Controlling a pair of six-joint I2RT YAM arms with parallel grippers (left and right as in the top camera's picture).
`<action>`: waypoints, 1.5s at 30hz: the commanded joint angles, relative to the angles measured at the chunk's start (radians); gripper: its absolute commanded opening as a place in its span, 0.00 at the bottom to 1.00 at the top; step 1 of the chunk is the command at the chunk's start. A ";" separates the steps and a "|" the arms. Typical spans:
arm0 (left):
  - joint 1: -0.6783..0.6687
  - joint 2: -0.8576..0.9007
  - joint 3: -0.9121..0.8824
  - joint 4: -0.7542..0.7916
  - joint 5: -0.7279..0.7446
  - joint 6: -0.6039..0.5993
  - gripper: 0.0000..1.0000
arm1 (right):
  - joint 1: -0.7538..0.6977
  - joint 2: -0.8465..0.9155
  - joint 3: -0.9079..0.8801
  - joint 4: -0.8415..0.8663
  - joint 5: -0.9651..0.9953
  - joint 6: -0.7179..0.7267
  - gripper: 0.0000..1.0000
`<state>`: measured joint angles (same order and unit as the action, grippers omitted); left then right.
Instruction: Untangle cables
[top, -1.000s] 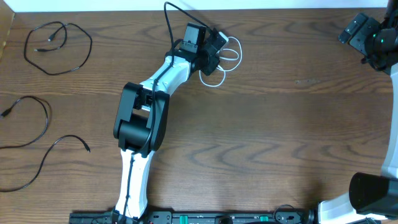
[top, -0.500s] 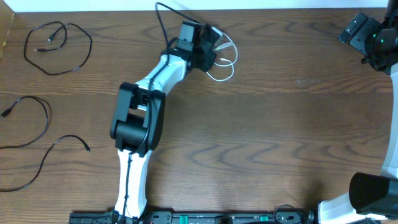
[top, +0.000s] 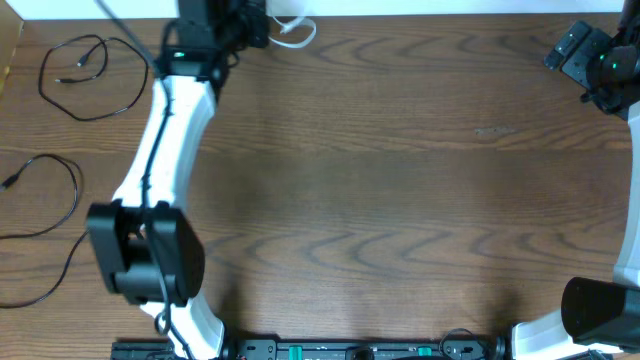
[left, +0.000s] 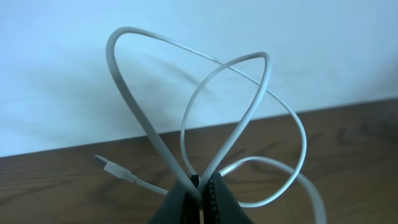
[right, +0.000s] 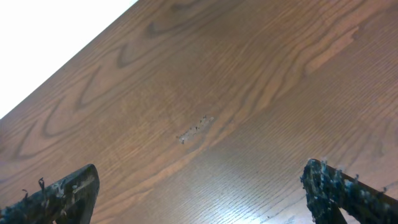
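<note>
Left tool (left: 202, 184) pinching one white cable (left: 111, 53)

White cable's loops are lifted at the far edge of the table (top: 400, 200), left of centre. Three black cables (top: 146, 72) lie apart, far left. Right tool (right: 199, 177) spread, far right.

Your left gripper (left: 202, 180) sits at the far edge of the table (top: 400, 200), left of centre, with the looped cable (left: 124, 29) pinched between its fingers. The loops rise ahead of the fingers, in front of the back wall (left: 323, 37), and one plug end trails off to the left. A coiled cable (top: 41, 85) lies in the far-left corner. Nearer you along the left edge come a second cable (top: 76, 190), then a third cable (top: 68, 265). Your right gripper (right: 199, 177) hangs over the far-right corner, well apart from them all.
</note>
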<state>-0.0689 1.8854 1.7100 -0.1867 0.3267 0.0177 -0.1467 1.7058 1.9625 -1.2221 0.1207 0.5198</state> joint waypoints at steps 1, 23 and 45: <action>0.043 -0.048 0.003 -0.047 -0.011 -0.039 0.07 | -0.002 -0.002 0.005 -0.002 0.008 0.014 0.99; 0.251 0.072 -0.005 -0.543 -0.320 -0.460 0.07 | -0.002 -0.002 0.005 -0.002 0.008 0.014 0.99; 0.292 0.137 -0.005 -0.739 -0.267 -0.551 0.70 | -0.002 -0.002 0.005 -0.002 0.008 0.014 0.99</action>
<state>0.2214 2.0102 1.7088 -0.9188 0.0429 -0.5304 -0.1467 1.7058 1.9625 -1.2224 0.1207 0.5198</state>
